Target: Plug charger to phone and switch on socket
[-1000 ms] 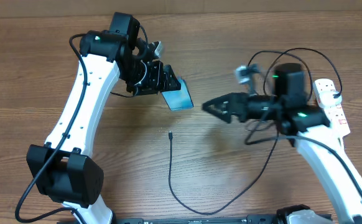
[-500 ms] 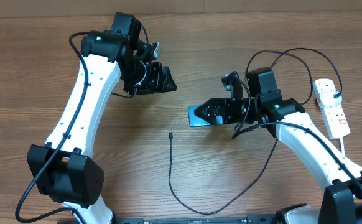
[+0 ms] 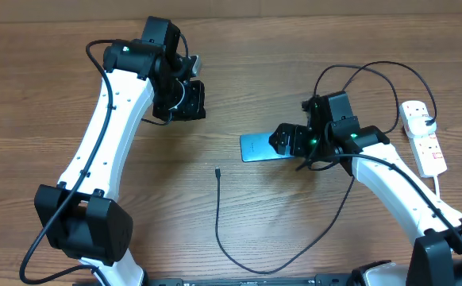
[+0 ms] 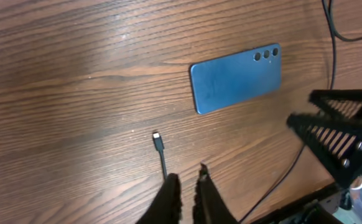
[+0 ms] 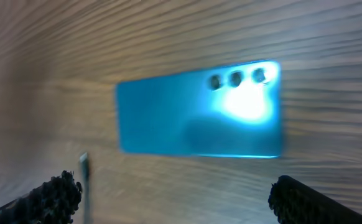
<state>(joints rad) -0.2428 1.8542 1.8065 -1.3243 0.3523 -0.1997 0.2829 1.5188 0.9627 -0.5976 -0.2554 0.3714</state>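
The phone [image 3: 255, 148] [image 4: 236, 78] [image 5: 199, 115] lies flat on the table with its blue back and three lenses up. My right gripper [image 3: 277, 141] [image 5: 178, 194] hovers open over its right end, with nothing between the fingers. The charger [image 3: 218, 214] is a thin black cable; its plug tip [image 4: 157, 137] [image 5: 84, 162] lies just left of and in front of the phone. My left gripper [image 3: 197, 103] [image 4: 187, 182] is up at the back left, shut and empty. The socket [image 3: 422, 137] lies at the far right.
The charger cable loops along the table's front edge [image 3: 255, 270], rises under my right arm [image 3: 390, 171] and arcs to the socket's black plug [image 3: 429, 121]. The socket's white cord [image 3: 440, 184] runs down the right edge.
The phone has left my left gripper and now lies on the table. The left gripper has shut. My right gripper came left over the phone, then drew back a little.
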